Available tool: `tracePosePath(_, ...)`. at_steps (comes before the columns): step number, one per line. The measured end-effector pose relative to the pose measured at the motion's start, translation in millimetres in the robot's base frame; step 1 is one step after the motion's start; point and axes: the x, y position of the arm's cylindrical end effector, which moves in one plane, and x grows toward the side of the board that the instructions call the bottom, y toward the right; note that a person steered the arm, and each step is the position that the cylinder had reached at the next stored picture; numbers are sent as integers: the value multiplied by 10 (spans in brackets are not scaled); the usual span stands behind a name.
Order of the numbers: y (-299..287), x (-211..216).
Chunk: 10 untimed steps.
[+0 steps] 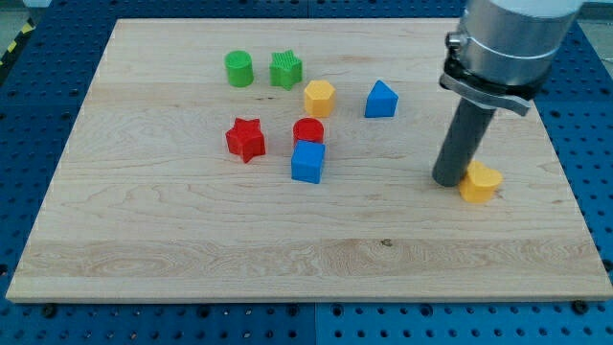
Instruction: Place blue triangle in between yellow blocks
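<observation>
Touching the yellow heart-shaped block [480, 181] at its nine o'clock, my tip [448, 179], a bare rod holding nothing, stands well apart from the blue triangle [380, 100] at ten o'clock.

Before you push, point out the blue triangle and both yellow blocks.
blue triangle [381, 100]: camera view, front face.
yellow hexagon block [319, 97]: camera view, top face.
yellow heart block [481, 180]: camera view, top face, beside my tip [448, 180].
</observation>
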Motion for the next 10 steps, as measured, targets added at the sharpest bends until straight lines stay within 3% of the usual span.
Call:
tracePosePath(1,206,35)
tracePosePath(2,214,-320)
tracePosePath(3,213,-1011)
tracePosePath(4,55,-1624)
tracePosePath(5,-640,-1834)
tracePosePath(6,-1001,-1793)
tracePosePath(8,-998,-1587)
tracePosePath(10,-556,-1365)
